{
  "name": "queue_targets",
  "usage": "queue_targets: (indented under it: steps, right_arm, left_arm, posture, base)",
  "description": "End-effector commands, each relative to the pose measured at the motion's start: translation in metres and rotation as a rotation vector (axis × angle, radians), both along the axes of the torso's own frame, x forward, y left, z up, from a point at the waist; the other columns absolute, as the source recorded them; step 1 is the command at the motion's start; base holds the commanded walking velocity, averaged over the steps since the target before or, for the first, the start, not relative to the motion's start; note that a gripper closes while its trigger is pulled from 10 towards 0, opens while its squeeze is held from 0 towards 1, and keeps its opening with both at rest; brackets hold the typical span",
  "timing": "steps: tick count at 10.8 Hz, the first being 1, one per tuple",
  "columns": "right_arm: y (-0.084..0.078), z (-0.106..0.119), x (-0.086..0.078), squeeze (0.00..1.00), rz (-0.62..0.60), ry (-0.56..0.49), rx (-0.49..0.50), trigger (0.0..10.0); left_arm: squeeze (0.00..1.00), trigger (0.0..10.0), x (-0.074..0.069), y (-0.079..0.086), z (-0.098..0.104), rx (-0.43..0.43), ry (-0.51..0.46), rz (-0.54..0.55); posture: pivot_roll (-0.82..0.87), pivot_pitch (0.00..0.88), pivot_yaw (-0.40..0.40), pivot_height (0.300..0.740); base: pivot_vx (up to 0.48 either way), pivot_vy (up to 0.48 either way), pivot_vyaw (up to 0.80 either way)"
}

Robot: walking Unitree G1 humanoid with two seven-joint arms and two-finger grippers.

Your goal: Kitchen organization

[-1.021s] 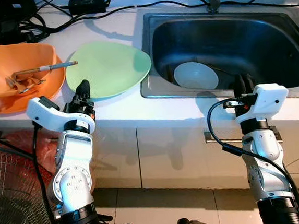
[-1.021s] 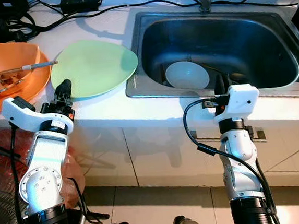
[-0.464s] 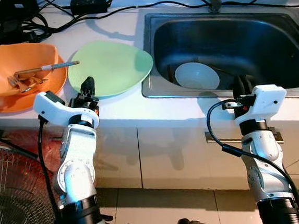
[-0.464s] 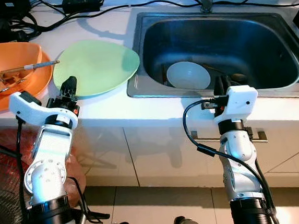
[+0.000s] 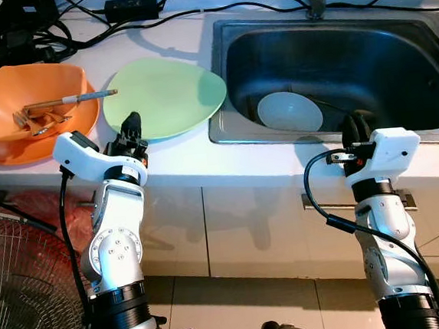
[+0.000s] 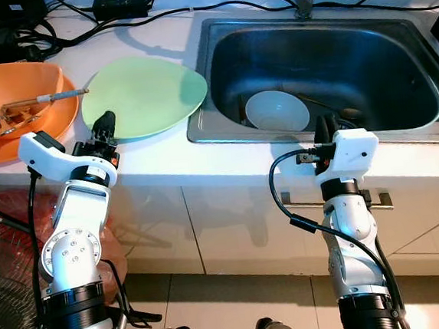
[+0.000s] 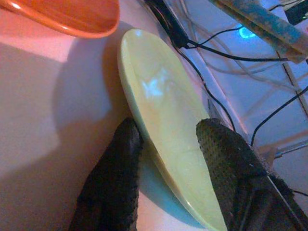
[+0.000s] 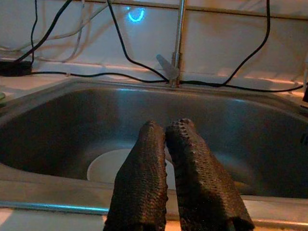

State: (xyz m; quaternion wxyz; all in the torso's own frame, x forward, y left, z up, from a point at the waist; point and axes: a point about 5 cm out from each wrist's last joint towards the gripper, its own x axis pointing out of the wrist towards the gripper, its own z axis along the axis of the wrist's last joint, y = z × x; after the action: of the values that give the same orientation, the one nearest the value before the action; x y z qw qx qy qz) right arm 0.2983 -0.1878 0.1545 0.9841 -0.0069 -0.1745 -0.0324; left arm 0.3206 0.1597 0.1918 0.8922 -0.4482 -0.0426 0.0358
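A light green plate [image 5: 164, 98] lies on the white counter, left of the sink. My left gripper [image 5: 132, 128] is at the plate's near rim. In the left wrist view it [image 7: 168, 132] stands open, one finger on each side of the plate's edge [image 7: 159, 96], not closed on it. A white bowl [image 5: 289, 112] sits on the floor of the steel sink [image 5: 219, 72]. My right gripper [image 5: 356, 122] is held at the sink's front edge, its fingers [image 8: 144, 159] pressed shut with nothing between them, pointing at the white bowl [image 8: 103, 166].
An orange bowl [image 5: 5, 125] holding chopsticks and small utensils [image 5: 45, 109] stands left of the plate. Black cables and a power adapter [image 5: 132, 4] run along the back of the counter. A faucet base [image 5: 314, 1] sits behind the sink. A floor fan [image 5: 16, 298] stands at lower left.
My left arm has shifted right and forward, keeping its gripper at the green plate's rim. The right arm has hardly moved.
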Motion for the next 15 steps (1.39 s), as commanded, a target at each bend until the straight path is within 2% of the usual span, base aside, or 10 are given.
queue_targets:
  steps: [1,12,15]
  right_arm:
    - [-0.0028,0.0023,-0.0017,0.0,-0.012,-0.004,-0.002,10.0]
    - [-0.0009,0.0009,-0.0005,0.0,-0.002,0.006,-0.004,10.0]
    - [-0.0004,0.001,0.0005,0.0,0.001,0.007,-0.006,10.0]
  left_arm:
    - [0.0,0.0,0.0008,-0.0059,-0.0095,0.008,0.042,-0.027]
    - [0.0,0.0,-0.0003,-0.0061,-0.0128,0.01,0.039,-0.022]
    - [0.0,0.0,-0.0006,-0.0105,-0.0108,0.002,0.005,-0.055]
  posture:
    - [0.02,0.174,-0.002,0.74]
    - [0.02,0.168,-0.004,0.74]
    - [0.02,0.16,-0.005,0.74]
  base:
    - [0.0,0.0,0.0]
    - [0.0,0.0,0.0]
    - [0.0,0.0,0.0]
